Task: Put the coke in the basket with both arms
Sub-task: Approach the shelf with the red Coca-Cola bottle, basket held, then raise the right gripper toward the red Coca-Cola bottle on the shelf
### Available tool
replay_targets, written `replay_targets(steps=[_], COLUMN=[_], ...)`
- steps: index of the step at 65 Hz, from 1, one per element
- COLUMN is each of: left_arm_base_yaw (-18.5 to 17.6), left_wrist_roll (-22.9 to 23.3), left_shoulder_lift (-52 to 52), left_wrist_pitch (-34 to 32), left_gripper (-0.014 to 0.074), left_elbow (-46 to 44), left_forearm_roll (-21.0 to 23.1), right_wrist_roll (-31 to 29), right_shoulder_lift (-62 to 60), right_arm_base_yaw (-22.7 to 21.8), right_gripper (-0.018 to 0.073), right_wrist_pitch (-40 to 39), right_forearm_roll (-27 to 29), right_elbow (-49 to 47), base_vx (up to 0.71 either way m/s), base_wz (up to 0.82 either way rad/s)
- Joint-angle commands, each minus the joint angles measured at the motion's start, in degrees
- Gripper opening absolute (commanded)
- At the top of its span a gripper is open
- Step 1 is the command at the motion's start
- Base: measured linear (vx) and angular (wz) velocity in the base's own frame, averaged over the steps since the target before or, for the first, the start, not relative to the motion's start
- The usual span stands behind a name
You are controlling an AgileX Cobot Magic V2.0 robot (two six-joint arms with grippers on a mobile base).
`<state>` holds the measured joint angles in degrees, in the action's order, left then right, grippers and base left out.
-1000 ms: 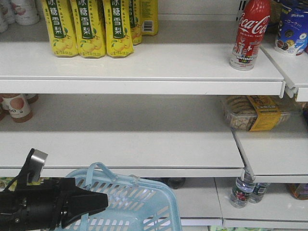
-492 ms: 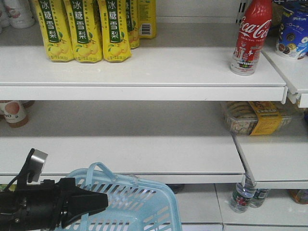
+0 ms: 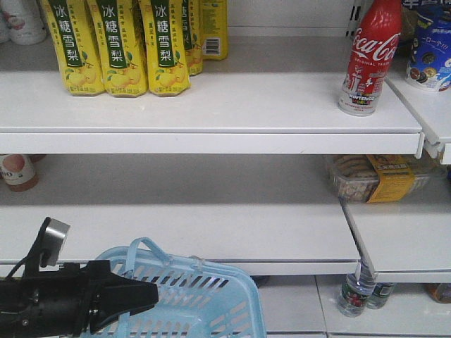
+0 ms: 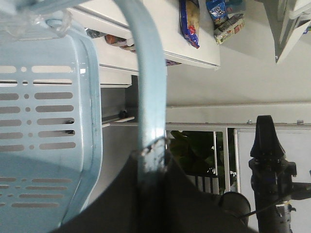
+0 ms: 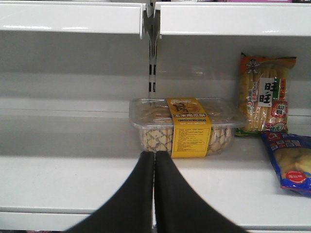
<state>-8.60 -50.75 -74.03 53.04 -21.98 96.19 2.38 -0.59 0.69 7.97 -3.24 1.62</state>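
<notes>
The coke (image 3: 370, 60), a slim red bottle, stands upright at the right end of the upper shelf (image 3: 211, 113). Nothing touches it. The light blue basket (image 3: 211, 296) hangs at the bottom left, below the shelves. My left gripper (image 3: 151, 292) reaches in from the left at the basket's rim. In the left wrist view, that gripper (image 4: 153, 153) is shut on the basket's handle (image 4: 150, 87), with the slotted basket wall (image 4: 43, 121) to the left. My right gripper (image 5: 154, 154) is shut with nothing in it and points at a clear biscuit box (image 5: 184, 126). It also shows as a black taper (image 4: 266, 141).
Yellow drink cartons (image 3: 120, 46) stand at the upper shelf's left. The biscuit box (image 3: 377, 176) lies on the middle shelf under the coke. Snack bags (image 5: 265, 92) lie beside it. Small water bottles (image 3: 356, 292) stand on the lowest shelf. A blue-labelled cup (image 3: 430, 60) stands right of the coke.
The shelves, cartons and coke have slid downward in the front view, with the cartons also drifting left. The left arm and basket keep their place in the frame.
</notes>
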Motion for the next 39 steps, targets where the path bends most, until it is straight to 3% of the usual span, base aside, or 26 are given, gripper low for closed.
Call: replay_targets(steps=[1, 39], left_arm_base_yaw=[-0.2, -0.2], left_wrist_roll=[-0.4, -0.4], left_shoulder_lift=[1.4, 1.4], left_wrist_pitch=[4.1, 4.1], left_gripper=[-0.0006, -0.0006], left_elbow=[-1.3, -1.3], left_forearm_roll=[5.4, 5.4], right_wrist_roll=[-0.3, -0.3], right_shoulder_lift=[-1.0, -1.0], right_arm_base_yaw=[0.0, 0.0], right_gripper=[-0.0010, -0.0010], right_wrist_pitch=[-4.1, -4.1], right_forearm_roll=[-0.2, -0.2], right_elbow=[0.6, 0.6], base_vx=[0.03, 0.02], base_wz=[0.00, 0.00])
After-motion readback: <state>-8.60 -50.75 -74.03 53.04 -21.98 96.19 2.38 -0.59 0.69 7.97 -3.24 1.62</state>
